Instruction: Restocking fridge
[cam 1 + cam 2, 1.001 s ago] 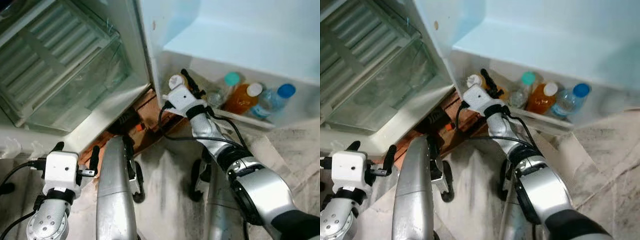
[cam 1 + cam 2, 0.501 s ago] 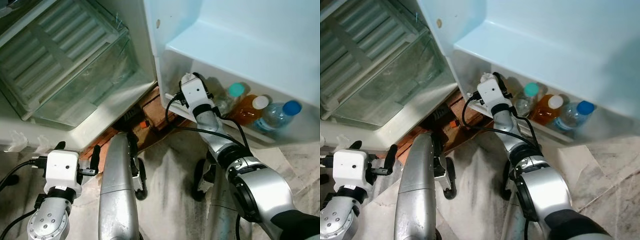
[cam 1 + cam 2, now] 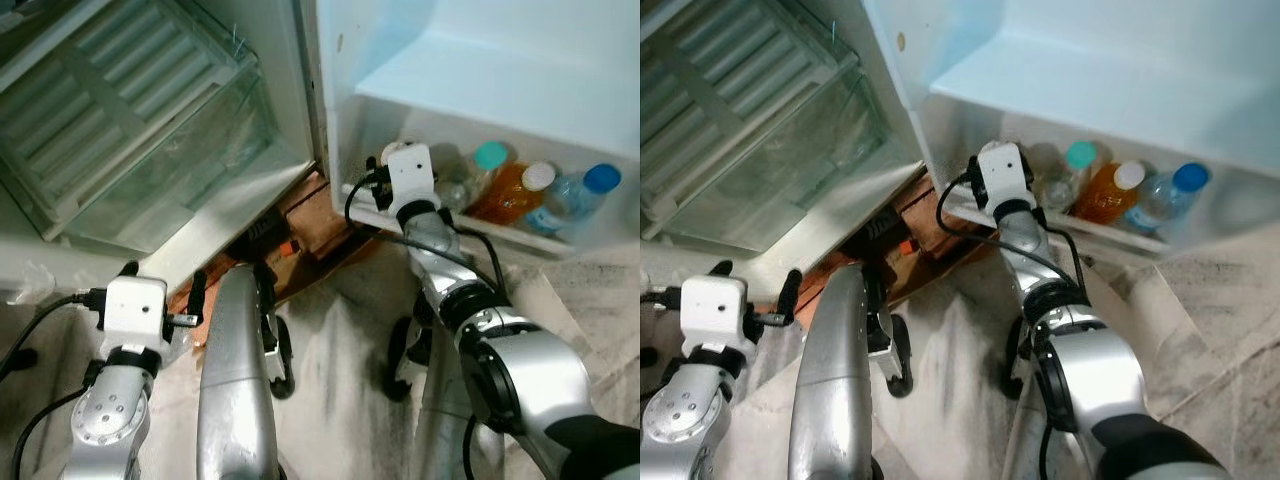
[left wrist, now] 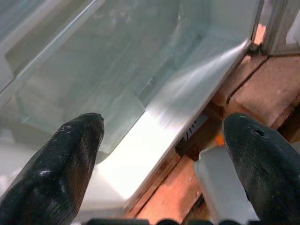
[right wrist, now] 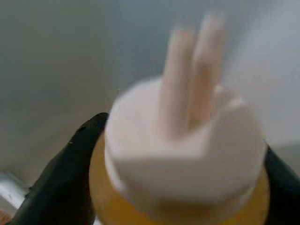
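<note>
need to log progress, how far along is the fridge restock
Done: three bottles already stand in the door shelf: a teal-capped bottle, an orange bottle and a blue-capped bottle. In hand: the right claw is shut on a white-capped yellow bottle at the shelf's left end, not yet released. The left claw hangs open by the crisper drawer. Left: letting go; further stock cannot be judged.

Head views bright, cool light off fridge interior; floor dimmer w/ shadows; right wrist view blurred, out of focus.

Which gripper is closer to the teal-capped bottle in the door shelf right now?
Right. The right gripper is at the door shelf, beside the teal-capped bottle; the left gripper hangs low near the floor.
</note>
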Motion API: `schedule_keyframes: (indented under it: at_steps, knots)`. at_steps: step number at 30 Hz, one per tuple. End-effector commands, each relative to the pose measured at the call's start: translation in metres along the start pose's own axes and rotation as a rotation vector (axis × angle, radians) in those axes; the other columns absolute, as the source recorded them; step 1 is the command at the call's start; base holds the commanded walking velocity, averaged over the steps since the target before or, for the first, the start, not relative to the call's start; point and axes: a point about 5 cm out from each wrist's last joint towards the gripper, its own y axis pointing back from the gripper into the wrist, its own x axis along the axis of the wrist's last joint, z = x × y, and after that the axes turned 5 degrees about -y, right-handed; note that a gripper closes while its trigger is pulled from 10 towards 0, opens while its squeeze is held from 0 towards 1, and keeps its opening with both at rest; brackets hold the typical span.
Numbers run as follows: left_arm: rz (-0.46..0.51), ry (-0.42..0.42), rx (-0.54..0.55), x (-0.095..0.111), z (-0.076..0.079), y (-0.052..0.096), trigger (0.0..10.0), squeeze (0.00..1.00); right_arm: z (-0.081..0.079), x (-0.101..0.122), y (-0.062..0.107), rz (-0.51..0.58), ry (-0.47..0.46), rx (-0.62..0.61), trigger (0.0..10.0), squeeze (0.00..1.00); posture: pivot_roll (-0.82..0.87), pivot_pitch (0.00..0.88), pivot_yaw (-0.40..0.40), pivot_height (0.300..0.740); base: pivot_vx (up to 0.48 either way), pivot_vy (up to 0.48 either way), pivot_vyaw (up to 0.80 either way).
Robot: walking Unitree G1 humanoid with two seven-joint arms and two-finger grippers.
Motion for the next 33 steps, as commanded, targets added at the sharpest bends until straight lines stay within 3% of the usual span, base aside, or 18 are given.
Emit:
schedule_keyframes:
  at_steps: [1,7,14,19,26,27,28,30,32,33]
  knots:
    - [-0.039,-0.008,0.005,-0.011,0.001,0.002,10.0,0.00,0.008,0.029,-0.010,0.129,-0.007,-0.018,10.0,1.00,0.22,0.356,0.093,0.524,0.000,0.000,0.00]
    - [0.002,-0.004,0.016,-0.007,0.001,-0.023,10.0,0.00,0.008,0.026,-0.011,0.074,0.036,0.025,10.0,1.00,0.17,0.263,0.078,0.524,0.000,0.000,0.00]
    - [0.044,-0.012,0.025,-0.007,-0.002,-0.046,10.0,0.00,0.006,0.010,-0.001,0.033,-0.022,0.087,10.0,1.00,0.13,0.172,0.073,0.524,0.000,0.000,0.00]
    - [0.070,-0.005,0.033,-0.005,0.000,-0.051,10.0,0.00,0.004,-0.001,0.016,0.022,-0.086,0.168,10.0,1.00,0.10,0.110,0.066,0.524,0.000,0.000,0.00]
    - [0.075,0.019,0.044,-0.014,0.008,-0.052,10.0,0.00,0.014,-0.020,0.056,-0.013,-0.168,0.223,10.0,1.00,0.07,0.054,0.060,0.524,0.000,0.000,0.00]
    - [0.068,0.024,0.050,-0.018,0.009,-0.050,10.0,0.00,0.016,-0.024,0.068,-0.010,-0.194,0.221,10.0,1.00,0.06,0.040,0.059,0.524,0.000,0.000,0.00]
    - [0.068,0.024,0.050,-0.018,0.009,-0.050,10.0,0.00,0.016,-0.024,0.068,-0.010,-0.194,0.221,10.0,1.00,0.06,0.040,0.059,0.524,0.000,0.000,0.00]
    - [0.063,0.032,0.050,-0.024,0.011,-0.042,10.0,0.00,0.022,-0.033,0.099,-0.005,-0.176,0.243,10.0,1.00,0.04,0.020,0.058,0.524,0.000,0.000,0.00]
    - [0.059,0.032,0.049,-0.027,0.011,-0.039,10.0,0.00,0.023,-0.036,0.110,-0.014,-0.217,0.227,10.0,1.00,0.03,0.010,0.061,0.524,0.000,0.000,0.00]
    - [0.056,0.033,0.048,-0.029,0.011,-0.037,10.0,0.00,0.024,-0.037,0.117,-0.026,-0.234,0.224,10.0,0.80,0.03,0.005,0.064,0.524,0.000,0.000,0.00]
